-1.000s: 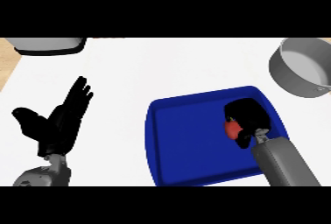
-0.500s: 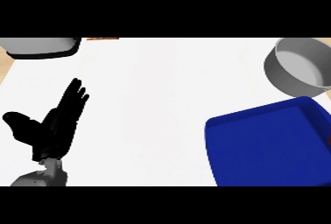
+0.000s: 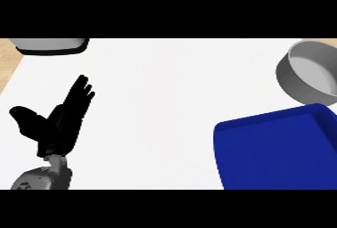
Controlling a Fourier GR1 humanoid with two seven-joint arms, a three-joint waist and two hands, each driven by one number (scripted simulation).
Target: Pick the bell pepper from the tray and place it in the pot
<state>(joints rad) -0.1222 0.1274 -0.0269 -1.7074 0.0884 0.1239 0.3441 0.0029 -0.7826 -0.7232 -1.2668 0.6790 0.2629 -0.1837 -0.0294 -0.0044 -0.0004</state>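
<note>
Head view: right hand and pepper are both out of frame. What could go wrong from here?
1. The grey metal pot sits cut off at the right edge, so a drop into it may go unseen.
2. The blue rectangular tray lies close below the pot; a low carry might clip either rim.
3. The pepper's grasp cannot be checked. The open black left hand rests at the left.

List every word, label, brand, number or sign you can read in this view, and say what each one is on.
None: no readable text, number or sign shows anywhere in the head view.
Blue tray: plain, no marking.
Grey pot: plain inside and out.
Dark-rimmed object at the top left edge: cut off by the view, no lettering visible.
Left hand and its grey forearm: no label.
White counter: bare of print.
</note>
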